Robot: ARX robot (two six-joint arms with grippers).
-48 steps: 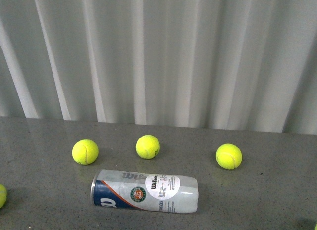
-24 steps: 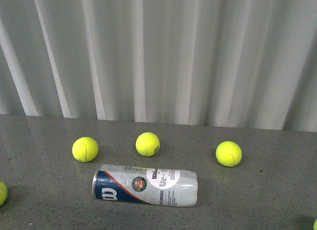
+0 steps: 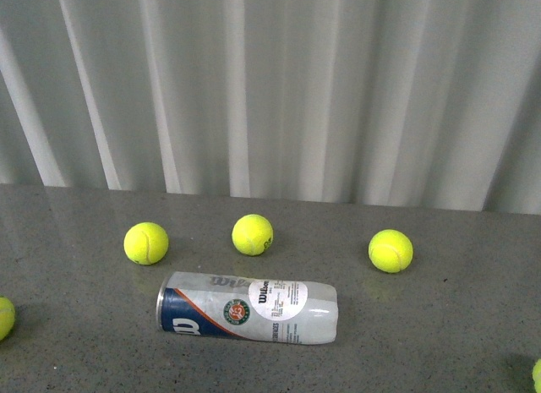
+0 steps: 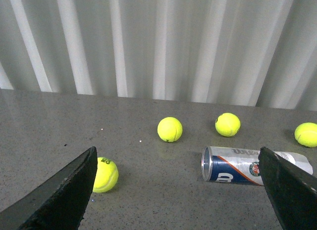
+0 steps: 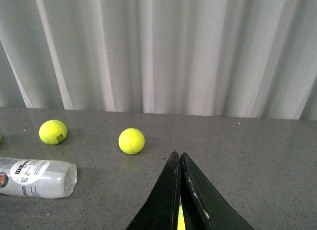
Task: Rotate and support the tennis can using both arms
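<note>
Wide open and empty, that left gripper (image 4: 177,152); the right gripper (image 5: 179,156) is pinched closed, holding nothing I can see. The tennis can (image 3: 247,308) lies sideways on the table (image 3: 439,325), untouched. Approach its two ends squarely, I'd say, or it rolls.

Front view: from robot body, looks over bench (image 3: 456,308) to curtain (image 3: 296,89); can (image 3: 247,309) near. Left wrist view: low, looks through widely spread left tool (image 4: 177,158). Right wrist view: low, over closed right tool (image 5: 179,155). All share can, curtain.
</note>
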